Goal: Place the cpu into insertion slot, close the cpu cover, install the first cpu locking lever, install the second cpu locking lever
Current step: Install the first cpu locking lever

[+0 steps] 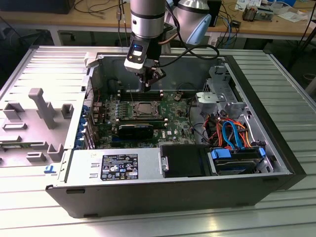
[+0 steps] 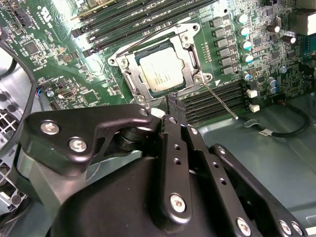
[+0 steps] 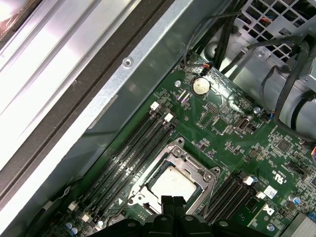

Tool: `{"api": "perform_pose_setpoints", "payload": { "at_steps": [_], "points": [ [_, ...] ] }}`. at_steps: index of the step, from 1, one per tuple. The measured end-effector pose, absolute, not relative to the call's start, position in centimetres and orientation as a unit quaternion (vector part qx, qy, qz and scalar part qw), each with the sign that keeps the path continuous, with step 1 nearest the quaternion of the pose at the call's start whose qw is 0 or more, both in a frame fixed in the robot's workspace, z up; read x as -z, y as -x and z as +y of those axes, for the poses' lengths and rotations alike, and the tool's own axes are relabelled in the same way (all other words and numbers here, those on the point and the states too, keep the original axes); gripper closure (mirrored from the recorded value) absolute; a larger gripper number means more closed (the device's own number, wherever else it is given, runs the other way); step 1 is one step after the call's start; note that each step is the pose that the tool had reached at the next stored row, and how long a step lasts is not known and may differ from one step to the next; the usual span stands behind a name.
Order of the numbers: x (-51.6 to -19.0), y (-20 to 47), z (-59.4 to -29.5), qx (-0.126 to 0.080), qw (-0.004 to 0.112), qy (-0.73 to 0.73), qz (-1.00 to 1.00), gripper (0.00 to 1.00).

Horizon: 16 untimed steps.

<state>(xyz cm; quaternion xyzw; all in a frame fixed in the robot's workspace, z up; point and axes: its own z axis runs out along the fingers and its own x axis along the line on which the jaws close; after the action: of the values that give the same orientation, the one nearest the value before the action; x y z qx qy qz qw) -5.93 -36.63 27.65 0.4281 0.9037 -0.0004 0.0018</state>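
The cpu (image 2: 162, 70) lies flat in the insertion slot (image 2: 116, 60) on the green board, its dull silver top facing up. The cpu cover (image 2: 191, 51) is folded down around it as a silvery frame. One thin locking lever (image 2: 220, 100) sticks out slantwise from the socket corner over the memory slots. The other lever (image 2: 153, 33) runs along the socket's front edge. My gripper (image 2: 172, 103) hovers just off that corner, shut with nothing in it. The exterior view has the gripper (image 1: 148, 85) above the back edge of the cpu (image 1: 144, 107). The first wrist view shows the closed gripper (image 3: 172, 200) beside the cpu (image 3: 173, 180).
Long black memory slots (image 3: 133, 148) flank the socket on both sides. A black fan block (image 1: 136, 131) sits in front of it, with a power supply (image 1: 118, 165), drive cage (image 1: 219, 89) and coloured cables (image 1: 232, 133) inside the case. A grey fixture (image 1: 42, 106) lies at the exterior view's left.
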Motion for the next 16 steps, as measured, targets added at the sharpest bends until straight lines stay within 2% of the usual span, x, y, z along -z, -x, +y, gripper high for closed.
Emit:
{"api": "perform_pose_setpoints", "payload": {
  "at_steps": [8,16],
  "points": [
    [-27.66,5.95,-36.70,0.000,0.002,-0.356,0.935,0.89],
    [-27.66,5.98,-36.70,0.000,0.002,-0.352,0.936,0.89]
  ]
}}
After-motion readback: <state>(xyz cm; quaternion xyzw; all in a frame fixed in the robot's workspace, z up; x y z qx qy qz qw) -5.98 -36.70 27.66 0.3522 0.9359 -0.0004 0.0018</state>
